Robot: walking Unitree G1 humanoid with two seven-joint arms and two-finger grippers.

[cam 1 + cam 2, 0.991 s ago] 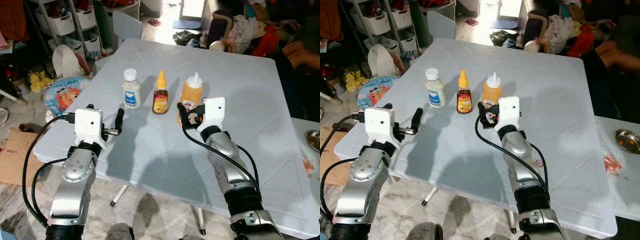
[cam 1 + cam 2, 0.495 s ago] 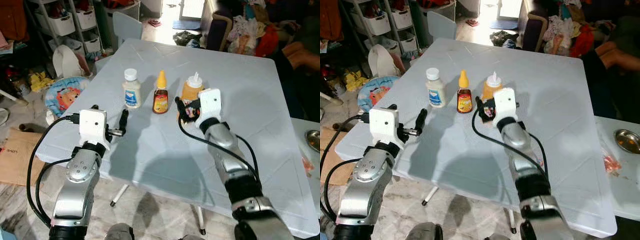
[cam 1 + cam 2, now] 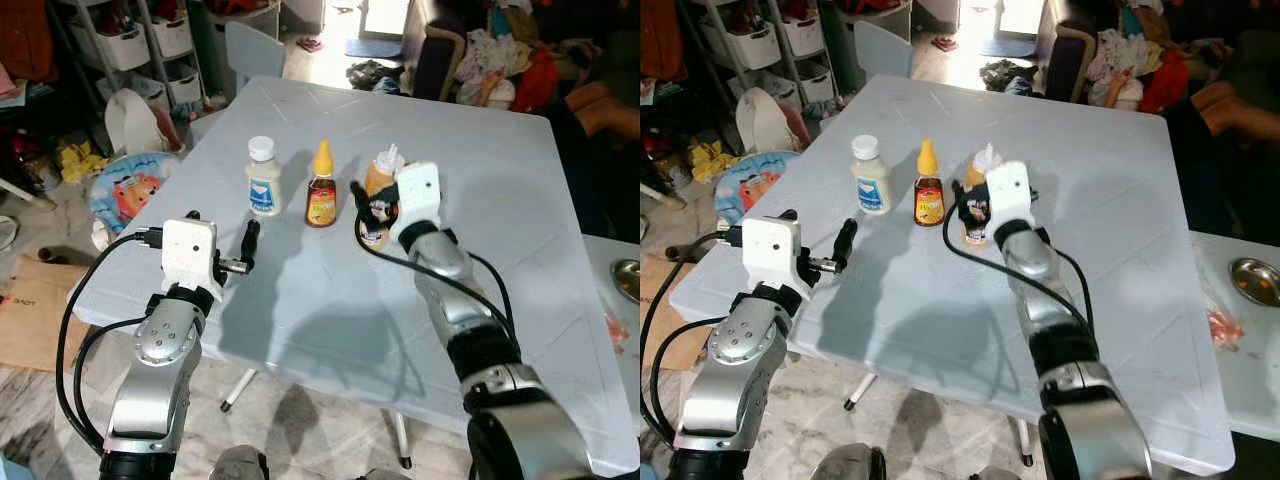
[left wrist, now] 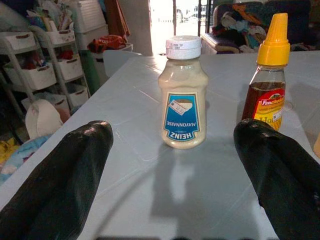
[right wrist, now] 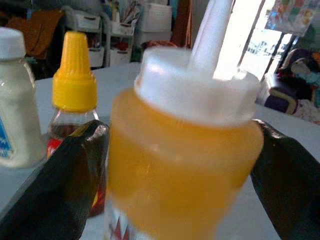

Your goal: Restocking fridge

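Bottles: three stand upright in a row on the desk (image 3: 520, 190), well spaced, which leaves room for fingers to pass either side of each.
Mayonnaise bottle (image 3: 264, 178): one, white cap, at the robot's left end of the row.
Syrup bottle (image 3: 321, 187): one, yellow cone cap, in the middle.
Orange sauce bottle (image 5: 180, 165): one, white nozzle cap, at the right end, between the right tool's fingers.
Right tool (image 3: 368, 208): fingers apart, one on each side of the orange sauce bottle's body below the cap; no contact is visible, so I judge it is lined up for a squeeze, not yet clamped.
Left tool (image 4: 170, 165): fingers wide apart and empty, low over the desk, pointed at the mayonnaise bottle but short of it, probably set for the second pick.
Tools: two, one per arm.
Task stage: early by my reading; all three bottles are on the desk.
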